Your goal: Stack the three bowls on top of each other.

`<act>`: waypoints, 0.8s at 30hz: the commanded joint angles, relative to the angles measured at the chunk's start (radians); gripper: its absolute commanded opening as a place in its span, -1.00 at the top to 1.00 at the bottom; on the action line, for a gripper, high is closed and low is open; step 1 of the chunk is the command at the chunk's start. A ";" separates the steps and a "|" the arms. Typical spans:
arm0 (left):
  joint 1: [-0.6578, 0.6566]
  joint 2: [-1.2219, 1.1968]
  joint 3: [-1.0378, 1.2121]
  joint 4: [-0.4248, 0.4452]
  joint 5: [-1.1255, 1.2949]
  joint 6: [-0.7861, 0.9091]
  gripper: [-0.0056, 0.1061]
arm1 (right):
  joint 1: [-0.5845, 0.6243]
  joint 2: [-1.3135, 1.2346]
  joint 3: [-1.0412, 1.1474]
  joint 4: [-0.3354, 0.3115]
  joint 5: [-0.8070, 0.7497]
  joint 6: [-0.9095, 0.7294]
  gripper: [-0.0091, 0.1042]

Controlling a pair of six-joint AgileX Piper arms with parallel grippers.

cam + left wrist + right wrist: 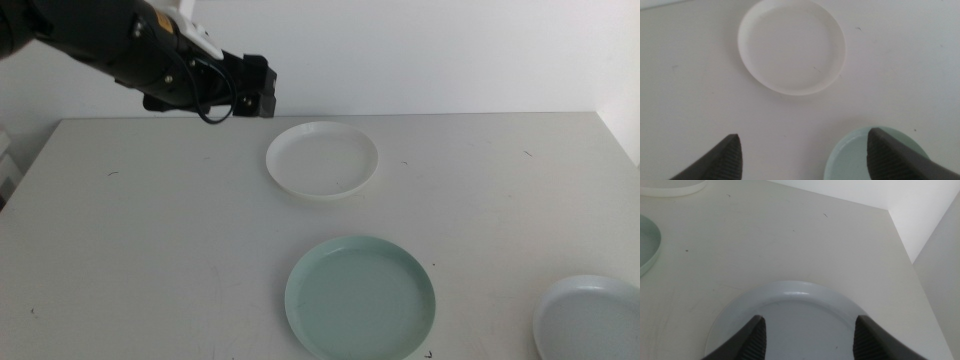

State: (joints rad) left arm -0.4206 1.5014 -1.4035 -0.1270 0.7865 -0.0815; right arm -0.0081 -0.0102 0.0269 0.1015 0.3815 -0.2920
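While hovering high to the left of the white bowl [322, 159], left gripper [262, 88] spread wide, holding nothing. Best to drop straight onto the near rim, pinch it, lift level, then set onto the green bowl [360, 297] up front. Right gripper [810, 332] only part open, parked over the grey-blue bowl [590, 320] by the front right corner.

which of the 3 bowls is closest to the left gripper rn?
The white shallow round plastic bowl, just right of the left gripper. The mint green bowl and pale grey-blue bowl sit nearer the camera.
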 commanded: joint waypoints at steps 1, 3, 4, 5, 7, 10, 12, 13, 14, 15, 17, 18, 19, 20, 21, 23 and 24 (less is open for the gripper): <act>0.001 -0.018 -0.101 0.080 0.002 -0.076 -0.56 | -0.008 -0.027 -0.005 -0.010 -0.061 -0.014 0.05; 0.001 0.009 -0.168 0.127 0.060 -0.092 -0.56 | -0.008 -0.027 -0.005 -0.010 -0.061 -0.014 0.05; 0.001 0.029 -0.210 0.147 0.096 -0.102 -0.56 | -0.008 -0.027 -0.005 -0.010 -0.061 -0.014 0.05; 0.001 0.051 -0.259 0.171 0.130 -0.109 -0.56 | -0.008 -0.027 -0.005 -0.010 -0.061 -0.014 0.05; 0.001 0.099 -0.324 0.191 0.179 -0.109 -0.56 | -0.008 -0.027 -0.005 -0.010 -0.061 -0.014 0.05; 0.001 0.161 -0.425 0.194 0.222 -0.105 -0.56 | -0.008 -0.027 -0.005 -0.010 -0.061 -0.014 0.05; 0.002 0.233 -0.523 0.202 0.230 -0.104 -0.56 | -0.008 -0.027 -0.005 -0.010 -0.061 -0.014 0.05; 0.002 0.259 -0.557 0.207 0.239 -0.104 -0.56 | -0.008 -0.027 -0.005 -0.010 -0.061 -0.014 0.05; 0.002 0.286 -0.591 0.219 0.251 -0.104 -0.56 | -0.008 -0.027 -0.005 -0.010 -0.061 -0.014 0.05; 0.002 0.314 -0.626 0.225 0.266 -0.104 -0.56 | -0.008 -0.027 -0.005 -0.010 -0.061 -0.014 0.05; 0.002 0.369 -0.693 0.241 0.297 -0.104 -0.56 | -0.008 -0.027 -0.005 -0.010 -0.061 -0.014 0.05; 0.002 0.390 -0.713 0.248 0.311 -0.104 -0.56 | -0.008 -0.027 -0.005 -0.010 -0.061 -0.014 0.05; 0.002 0.415 -0.744 0.257 0.326 -0.104 -0.56 | -0.008 -0.027 -0.005 -0.010 -0.061 -0.014 0.05; 0.002 0.440 -0.773 0.264 0.338 -0.104 -0.56 | -0.008 -0.027 -0.005 -0.010 -0.061 -0.014 0.05; 0.003 0.460 -0.802 0.269 0.350 -0.104 -0.56 | -0.008 -0.027 -0.005 -0.010 -0.061 -0.014 0.05; 0.014 0.502 -0.853 0.260 0.358 -0.104 -0.57 | -0.008 -0.027 -0.005 -0.010 -0.061 -0.014 0.05; 0.018 0.522 -0.870 0.253 0.358 -0.104 -0.59 | -0.008 -0.027 -0.005 -0.010 -0.061 -0.014 0.05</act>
State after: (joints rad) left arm -0.4113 2.0585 -2.2127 0.1222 1.1755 -0.1742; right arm -0.0081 -0.0102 0.0269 0.1015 0.3815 -0.2920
